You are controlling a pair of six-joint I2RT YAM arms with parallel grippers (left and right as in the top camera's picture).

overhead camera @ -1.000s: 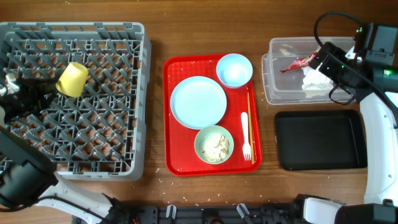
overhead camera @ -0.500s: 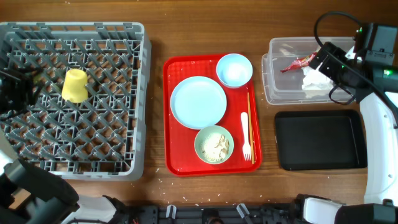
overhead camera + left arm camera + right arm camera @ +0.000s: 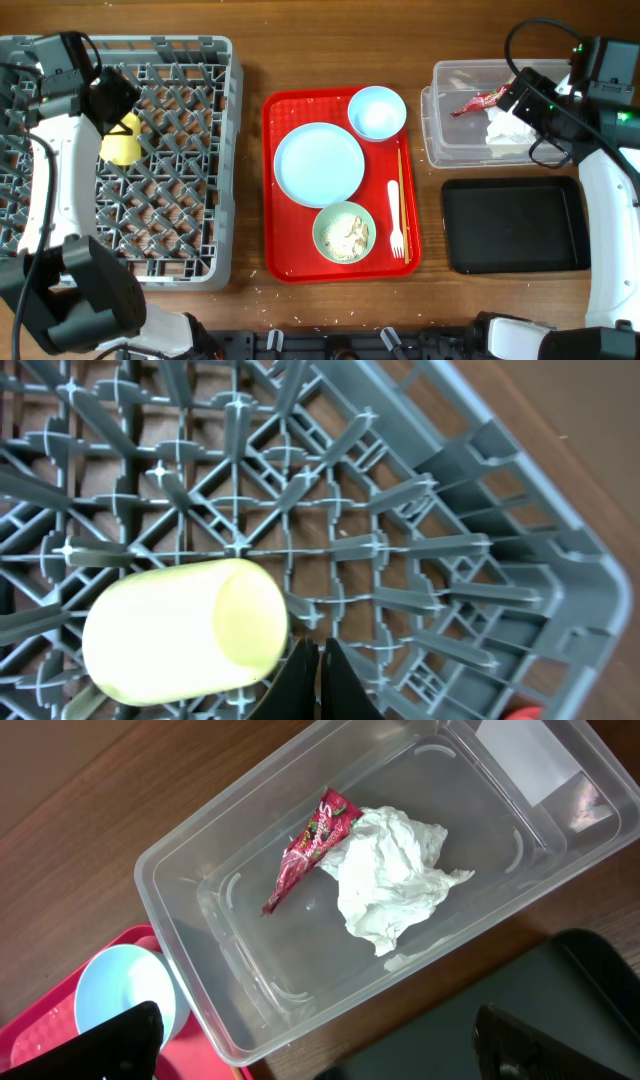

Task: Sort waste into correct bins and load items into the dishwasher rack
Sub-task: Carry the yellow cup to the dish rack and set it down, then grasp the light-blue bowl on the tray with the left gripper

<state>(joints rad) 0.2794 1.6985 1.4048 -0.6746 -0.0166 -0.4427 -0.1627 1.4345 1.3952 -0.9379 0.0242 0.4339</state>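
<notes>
A yellow cup (image 3: 120, 140) lies on its side in the grey rack (image 3: 170, 200) at the table's (image 3: 250, 50) left. The left end effector (image 3: 318, 680) is beside it, pinched narrow and empty. On the red tray (image 3: 270, 200) at centre sit a plate (image 3: 319, 164), a small bowl (image 3: 377, 112), a bowl (image 3: 320, 232) of scraps (image 3: 348, 235), a fork (image 3: 396, 220) and chopsticks (image 3: 402, 200). At right, a napkin (image 3: 390, 885) and red wrapper (image 3: 310, 845) lie in the clear tub (image 3: 450, 150) under the right end effector (image 3: 320, 1045), which is spread wide. The black tray (image 3: 515, 225) sits just beside the tub.

A pale yellow plastic cup (image 3: 180, 630) lies on its side across the pegs of the grey plastic lattice rack (image 3: 420, 550), its flat base turned towards the rack's corner. Just below it, the left gripper (image 3: 318, 680) shows two dark fingertips drawn together, only a thin slit between them, holding nothing. Brown wooden table (image 3: 560, 420) shows beyond the rim.
</notes>
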